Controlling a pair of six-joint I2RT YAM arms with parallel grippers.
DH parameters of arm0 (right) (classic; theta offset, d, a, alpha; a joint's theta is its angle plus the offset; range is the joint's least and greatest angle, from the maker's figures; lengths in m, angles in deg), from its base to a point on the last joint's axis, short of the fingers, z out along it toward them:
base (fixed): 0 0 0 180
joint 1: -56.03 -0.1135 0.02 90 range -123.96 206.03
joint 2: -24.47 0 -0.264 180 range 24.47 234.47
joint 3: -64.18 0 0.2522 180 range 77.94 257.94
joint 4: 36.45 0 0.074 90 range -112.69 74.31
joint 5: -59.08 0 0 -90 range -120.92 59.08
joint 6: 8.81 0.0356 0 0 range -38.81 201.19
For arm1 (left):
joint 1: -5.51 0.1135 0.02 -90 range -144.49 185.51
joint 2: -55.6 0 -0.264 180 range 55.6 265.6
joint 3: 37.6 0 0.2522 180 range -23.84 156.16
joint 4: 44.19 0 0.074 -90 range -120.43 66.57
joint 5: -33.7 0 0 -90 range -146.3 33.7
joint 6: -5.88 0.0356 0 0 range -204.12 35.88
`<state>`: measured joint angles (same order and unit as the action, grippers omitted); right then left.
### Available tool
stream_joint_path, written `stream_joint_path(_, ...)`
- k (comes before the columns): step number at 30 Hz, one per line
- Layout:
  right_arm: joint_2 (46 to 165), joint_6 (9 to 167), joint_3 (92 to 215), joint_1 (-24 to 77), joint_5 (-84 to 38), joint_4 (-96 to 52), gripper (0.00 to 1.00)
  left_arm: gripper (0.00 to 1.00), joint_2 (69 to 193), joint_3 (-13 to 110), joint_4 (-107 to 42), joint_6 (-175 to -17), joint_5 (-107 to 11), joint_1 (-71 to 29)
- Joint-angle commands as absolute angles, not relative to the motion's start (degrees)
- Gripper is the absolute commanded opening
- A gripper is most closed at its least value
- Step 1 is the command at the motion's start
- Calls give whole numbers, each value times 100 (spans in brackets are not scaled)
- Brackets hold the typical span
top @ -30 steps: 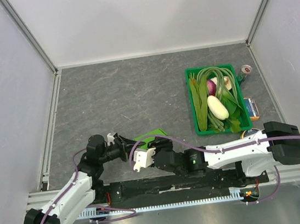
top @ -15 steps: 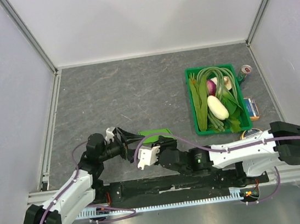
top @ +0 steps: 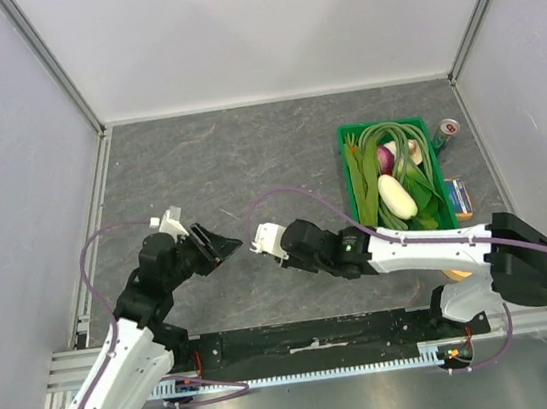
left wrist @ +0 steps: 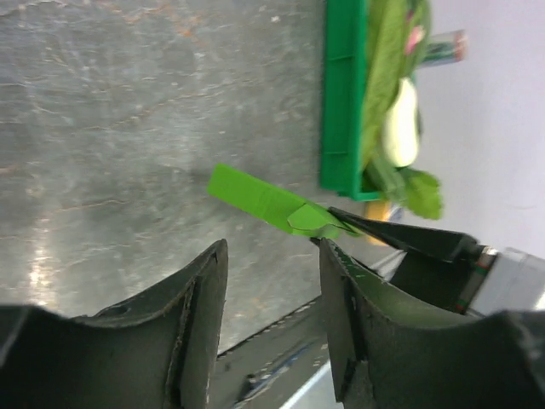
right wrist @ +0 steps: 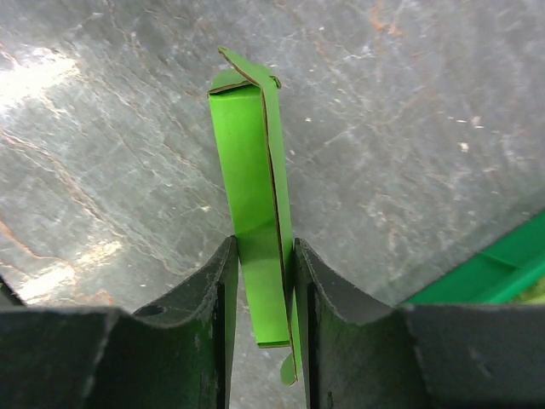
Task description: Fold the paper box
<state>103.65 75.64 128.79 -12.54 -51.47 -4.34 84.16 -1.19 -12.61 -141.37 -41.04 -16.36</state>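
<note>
The right gripper (right wrist: 264, 249) is clamped on the paper box (right wrist: 254, 170) — a flattened lime-green strip pinched near one end. In the right wrist view its free length runs toward 12 o'clock, the far tip bent over. The left gripper (left wrist: 272, 251) stands open with nothing between its fingers, facing the box from 9 o'clock in the top view, near it but apart. On the grey bench (top: 208, 163), the green crate (top: 349, 195) of vegetables (top: 396, 195) sits at 2 o'clock — well apart from both grippers.
</note>
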Motion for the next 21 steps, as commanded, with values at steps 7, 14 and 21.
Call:
stream_joint_path(7,11639,7811,14341,-277,-2749,1264,30,50,9919,349,-2198,-11867,-4663,-2946)
stream_joint_path(14,11667,7644,14360,-48,-2415,1273,31,42,10552,560,-2621,-11392,-5190,-3299)
stream_joint_path(21,11553,7539,14219,101,-2178,1159,31,40,10982,902,-2770,-10786,-5183,-3308)
